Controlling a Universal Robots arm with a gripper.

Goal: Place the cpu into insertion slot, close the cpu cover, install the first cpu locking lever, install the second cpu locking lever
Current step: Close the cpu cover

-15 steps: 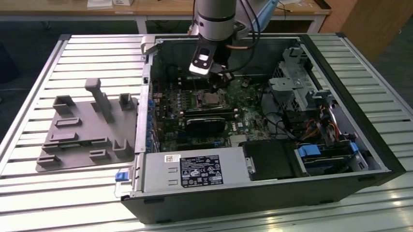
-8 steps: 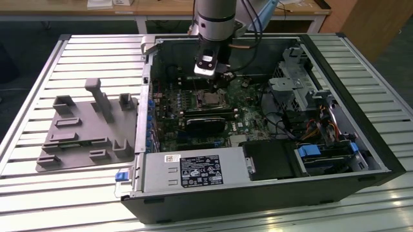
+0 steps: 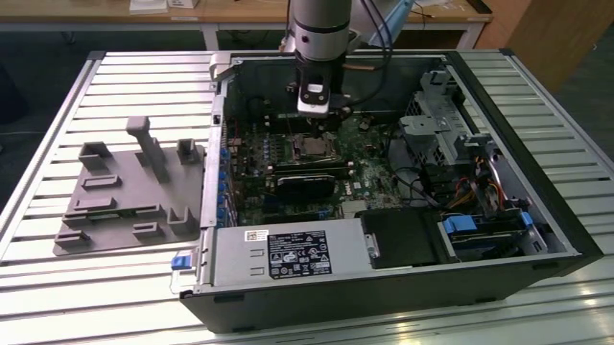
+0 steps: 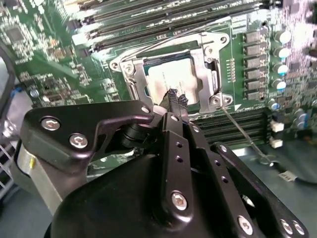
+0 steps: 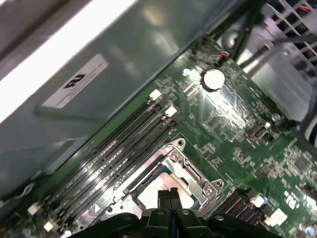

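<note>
Silvery-beige and seated, the cpu [image 4: 171,74] lies flat in the insertion slot [image 4: 146,90] on the green motherboard [image 4: 39,44]. The cpu cover [image 4: 210,59] is folded down over its edges, so only the chip's top shows through the cut-out. The gripper [image 4: 176,96], pinched narrow with nothing seen between its fingers, points its tips at the near edge of chip and cover. They are touching the metal or just above it, which cannot be told; the pose looks suited to pressing or hooking rather than carrying. A thin wire locking lever [image 4: 242,131] angles away from the socket's corner across the memory slots [image 4: 213,123] and is judged not yet latched. In the exterior view the arm reaches straight down from the upper centre of the frame into the open computer case [image 3: 384,287]. The case lies on its side on the slatted desk [image 3: 96,295]. A grey parts fixture [image 3: 125,194] sits just beside the case at the exterior view's left.
</note>
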